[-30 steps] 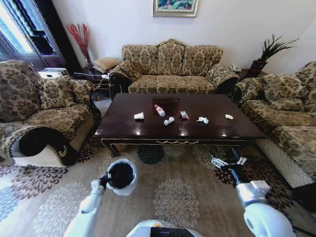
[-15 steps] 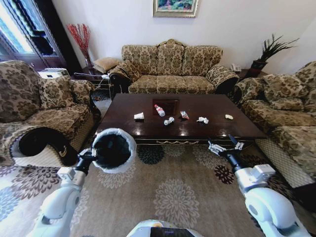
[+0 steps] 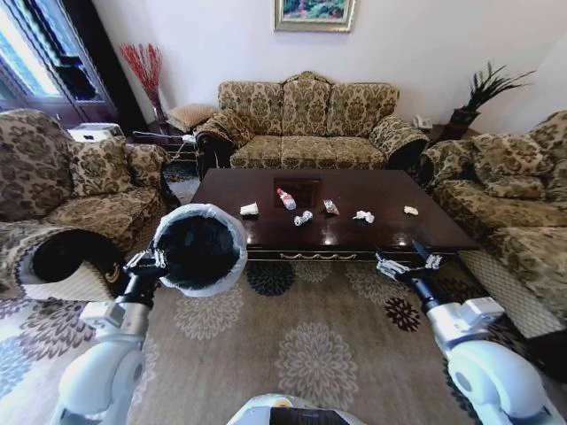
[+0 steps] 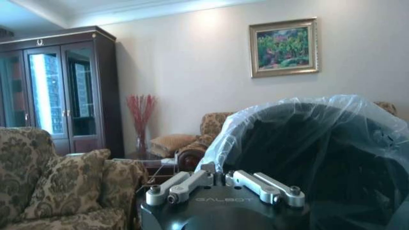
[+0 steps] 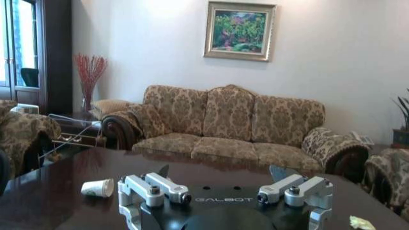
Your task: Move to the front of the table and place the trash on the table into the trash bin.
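The table (image 3: 354,226) stands on the carpet ahead of the robot, with a sofa (image 3: 306,124) behind it.

Trash lies along the middle of the table, 6 pieces in a loose row:
- a paper cup (image 3: 249,209) on its side, nearest the table's left end;
- a bottle with red cap and label (image 3: 285,198), lying down, just right of the cup;
- a white paper wad (image 3: 303,217), on the near side of the bottle;
- a colourful wrapper (image 3: 330,206), right of that wad;
- a second white wad (image 3: 363,215), further right;
- a pale scrap (image 3: 410,210), closest to the table's right end.

All 6 pieces rest apart from each other on the table.

The left hand (image 3: 151,262) is clamped on the rim of the trash bin (image 3: 199,248), fingers together on it in the left wrist view. The bin is held in the air, tilted with its mouth facing the camera, at the table's near left corner. Its white bag liner (image 4: 300,108) is folded over the rim.

The right hand (image 3: 405,263) hangs in front of the table's near edge, toward the right end, fingers apart and holding nothing. It touches no trash.
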Motion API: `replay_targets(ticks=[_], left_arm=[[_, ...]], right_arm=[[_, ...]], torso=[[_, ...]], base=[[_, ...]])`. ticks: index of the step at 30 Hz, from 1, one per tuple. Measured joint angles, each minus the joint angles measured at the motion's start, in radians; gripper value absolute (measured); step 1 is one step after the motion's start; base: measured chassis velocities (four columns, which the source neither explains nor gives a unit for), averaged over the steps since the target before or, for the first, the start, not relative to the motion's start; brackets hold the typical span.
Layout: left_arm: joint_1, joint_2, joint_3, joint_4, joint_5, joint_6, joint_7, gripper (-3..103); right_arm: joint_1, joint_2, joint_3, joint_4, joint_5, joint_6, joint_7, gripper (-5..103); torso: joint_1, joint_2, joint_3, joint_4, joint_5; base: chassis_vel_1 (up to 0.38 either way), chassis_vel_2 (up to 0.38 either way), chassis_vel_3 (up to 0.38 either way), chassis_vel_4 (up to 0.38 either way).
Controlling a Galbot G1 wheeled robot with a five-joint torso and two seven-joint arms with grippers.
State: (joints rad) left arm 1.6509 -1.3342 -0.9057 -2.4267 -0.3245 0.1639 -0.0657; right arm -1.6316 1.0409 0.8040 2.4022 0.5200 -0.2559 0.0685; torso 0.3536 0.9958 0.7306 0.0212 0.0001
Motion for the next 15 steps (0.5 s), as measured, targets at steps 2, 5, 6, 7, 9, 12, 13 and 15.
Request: replay_targets(ticks=[2, 5, 6, 7, 9, 12, 13, 15], left_arm=[[0.002, -0.002, 0.000, 0.000, 0.003, -0.001, -0.001, 3], [0.005, -0.008, 0.002, 0.000, 0.012, -0.002, -0.005, 3], [0.005, -0.008, 0.002, 0.000, 0.013, -0.003, -0.005, 3], [0.005, -0.008, 0.002, 0.000, 0.013, -0.003, -0.005, 3], [0.005, -0.012, 0.007, 0.002, 0.025, -0.005, -0.006, 3], [0.003, -0.014, 0.010, 0.006, 0.031, -0.007, -0.006, 3], [0.001, -0.015, 0.012, 0.009, 0.032, -0.008, -0.006, 3], [-0.001, -0.017, 0.013, 0.011, 0.034, -0.008, -0.006, 3]], right_arm=[[0.000, 0.001, 0.000, 0.000, 0.000, 0.000, 0.000, 100], [0.000, 0.001, 0.000, -0.001, 0.000, 0.003, -0.002, 100], [0.000, 0.001, 0.000, -0.001, 0.000, 0.003, -0.002, 100], [0.000, 0.001, 0.000, -0.001, 0.000, 0.003, -0.002, 100], [0.000, 0.002, 0.000, -0.004, -0.001, 0.004, -0.003, 100], [0.002, 0.001, 0.001, -0.006, -0.001, 0.004, -0.003, 100], [0.004, 0.001, 0.000, -0.007, -0.002, 0.004, -0.004, 100], [0.007, 0.000, -0.001, -0.010, -0.002, 0.004, -0.004, 100]], torso=[[0.000, 0.000, 0.000, 0.0000, 0.0000], [0.000, 0.000, 0.000, 0.0000, 0.0000], [0.000, 0.000, 0.000, 0.0000, 0.0000], [0.000, 0.000, 0.000, 0.0000, 0.0000], [0.001, 0.000, 0.001, 0.0000, -0.0001], [0.001, -0.001, 0.001, 0.0002, 0.0003], [0.001, 0.000, 0.000, -0.0002, 0.0000], [0.000, 0.000, 0.000, -0.0004, -0.0004]], base=[[-0.124, 0.144, 0.144, -0.127], [-0.216, 0.210, 0.209, -0.193], [-0.278, 0.276, 0.247, -0.225], [-0.278, 0.276, 0.247, -0.225], [-0.264, 0.284, 0.280, -0.280], [-0.298, 0.303, 0.296, -0.305], [-0.326, 0.308, 0.315, -0.310], [-0.307, 0.292, 0.315, -0.303]])
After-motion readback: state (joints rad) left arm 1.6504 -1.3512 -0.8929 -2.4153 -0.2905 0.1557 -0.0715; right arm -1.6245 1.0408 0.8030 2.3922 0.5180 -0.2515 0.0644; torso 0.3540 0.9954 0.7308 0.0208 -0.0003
